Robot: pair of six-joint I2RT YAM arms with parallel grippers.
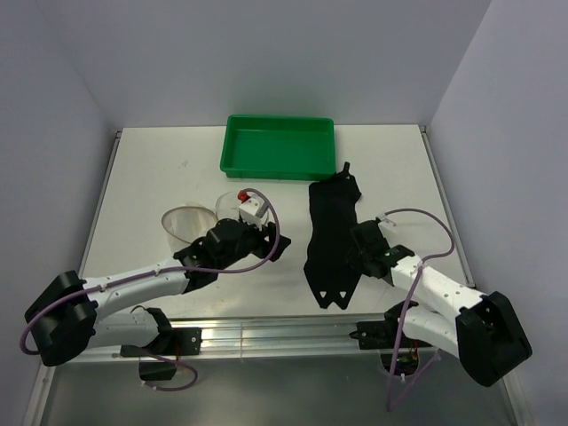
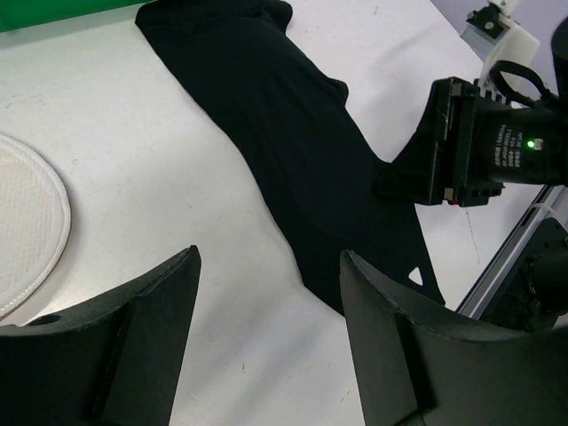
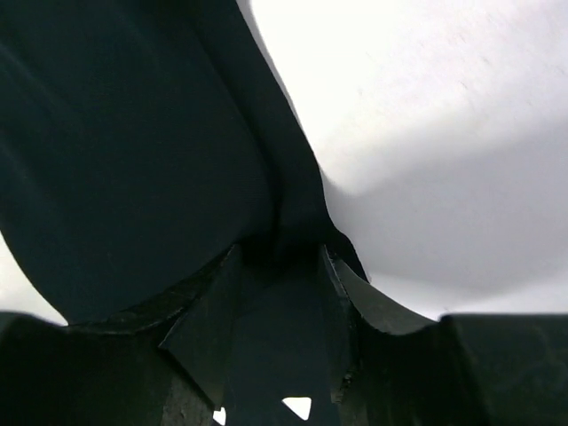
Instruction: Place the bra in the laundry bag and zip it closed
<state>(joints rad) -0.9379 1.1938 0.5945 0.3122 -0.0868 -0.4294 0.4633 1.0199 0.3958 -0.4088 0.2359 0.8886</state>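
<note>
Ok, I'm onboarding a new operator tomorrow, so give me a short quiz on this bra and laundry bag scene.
1. True or false: the bra already lies inside the laundry bag.
2. Fill in: the left pincer has its jaws ___, with nothing between them.
3. Black fabric runs between the fingers of: A the left pincer, B the right pincer, C neither.
Key: 1 false, it lies spread out on the table. 2 open. 3 B.
</note>
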